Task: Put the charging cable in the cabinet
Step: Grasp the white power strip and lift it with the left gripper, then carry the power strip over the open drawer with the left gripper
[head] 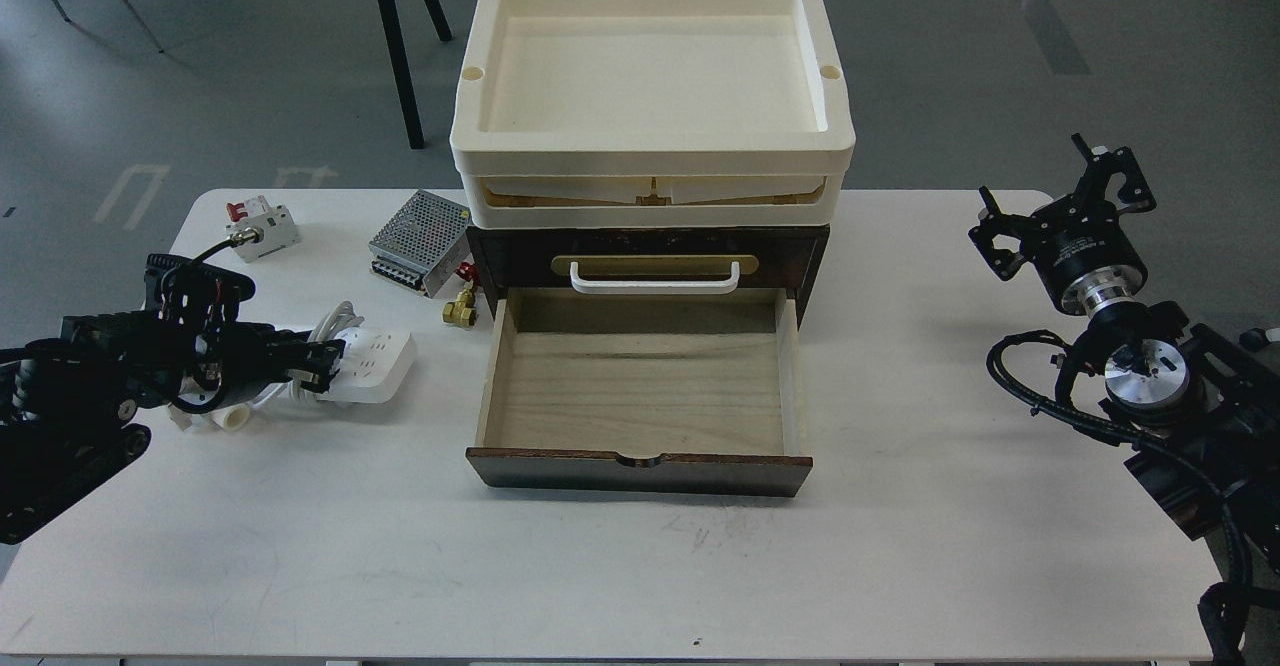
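My left gripper (325, 364) has its jaws closed around the charging cable (375, 364) near the desk's (900, 546) left edge. My right gripper (1065, 208) hangs spread wide over the right edge. The cabinet (640, 386) sits mid-desk, drawer open.

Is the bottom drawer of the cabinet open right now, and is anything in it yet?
Open and empty. The lower drawer is pulled out toward the camera, its pale wood floor bare. The charging cable is in my left gripper, to its left.

Black arms, looped black cables, silver wrist discs, black right claw (1062, 208).
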Robot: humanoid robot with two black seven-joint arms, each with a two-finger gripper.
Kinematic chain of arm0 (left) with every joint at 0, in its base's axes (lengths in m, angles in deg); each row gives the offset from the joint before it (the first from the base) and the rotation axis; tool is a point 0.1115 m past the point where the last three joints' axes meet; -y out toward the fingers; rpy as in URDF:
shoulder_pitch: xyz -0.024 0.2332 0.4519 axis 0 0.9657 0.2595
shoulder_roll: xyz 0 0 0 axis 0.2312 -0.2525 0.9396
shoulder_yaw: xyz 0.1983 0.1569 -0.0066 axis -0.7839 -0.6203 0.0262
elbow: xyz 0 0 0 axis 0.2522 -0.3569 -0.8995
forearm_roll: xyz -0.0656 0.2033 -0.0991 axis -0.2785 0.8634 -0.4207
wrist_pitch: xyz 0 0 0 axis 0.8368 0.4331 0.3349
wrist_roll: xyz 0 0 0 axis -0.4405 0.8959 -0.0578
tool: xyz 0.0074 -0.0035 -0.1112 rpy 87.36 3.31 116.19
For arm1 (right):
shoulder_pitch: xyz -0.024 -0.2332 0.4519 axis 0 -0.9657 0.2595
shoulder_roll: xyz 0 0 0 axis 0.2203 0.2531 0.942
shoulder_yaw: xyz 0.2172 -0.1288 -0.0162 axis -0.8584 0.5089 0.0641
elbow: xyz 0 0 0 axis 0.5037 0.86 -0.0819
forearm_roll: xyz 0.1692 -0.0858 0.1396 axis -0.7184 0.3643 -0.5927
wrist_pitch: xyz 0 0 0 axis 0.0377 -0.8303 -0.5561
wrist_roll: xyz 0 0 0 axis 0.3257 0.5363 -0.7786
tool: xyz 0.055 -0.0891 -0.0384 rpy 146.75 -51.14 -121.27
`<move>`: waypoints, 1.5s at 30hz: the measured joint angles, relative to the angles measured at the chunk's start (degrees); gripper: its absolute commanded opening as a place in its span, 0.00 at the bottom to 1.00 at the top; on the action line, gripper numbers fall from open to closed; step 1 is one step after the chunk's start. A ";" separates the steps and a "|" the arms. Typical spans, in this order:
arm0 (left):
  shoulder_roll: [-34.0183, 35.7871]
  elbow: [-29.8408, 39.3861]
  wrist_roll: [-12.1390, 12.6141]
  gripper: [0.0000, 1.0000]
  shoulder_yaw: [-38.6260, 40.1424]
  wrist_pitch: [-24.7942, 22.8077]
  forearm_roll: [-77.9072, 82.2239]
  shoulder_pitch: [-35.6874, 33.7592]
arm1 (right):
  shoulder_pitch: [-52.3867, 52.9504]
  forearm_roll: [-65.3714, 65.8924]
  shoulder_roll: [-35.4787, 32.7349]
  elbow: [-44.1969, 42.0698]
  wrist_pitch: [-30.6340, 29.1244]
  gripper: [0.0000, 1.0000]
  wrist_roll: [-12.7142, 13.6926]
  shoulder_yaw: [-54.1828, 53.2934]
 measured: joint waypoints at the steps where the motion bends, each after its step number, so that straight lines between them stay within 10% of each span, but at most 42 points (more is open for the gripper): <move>1: 0.00 0.04 -0.01 0.04 0.02 -0.04 -0.10 -0.22 | 0.00 0.00 0.00 0.00 0.00 1.00 0.00 0.00; 15: 12.16 10.64 -0.83 0.02 2.52 -2.18 -2.57 -9.20 | 0.00 0.00 0.01 -0.01 0.00 1.00 0.00 0.04; 28: 22.95 31.36 -2.05 0.01 3.16 -10.41 -4.15 -34.30 | -0.05 0.00 0.01 -0.03 0.00 1.00 0.01 0.04; 35: 15.10 42.77 -2.23 0.01 3.08 -12.25 -4.16 -46.79 | -0.05 0.00 0.01 0.08 0.00 1.00 0.01 0.04; 45: -8.03 45.36 -1.30 0.01 2.86 -12.28 -4.13 -45.00 | -0.05 0.00 0.01 0.22 0.07 1.00 0.01 0.04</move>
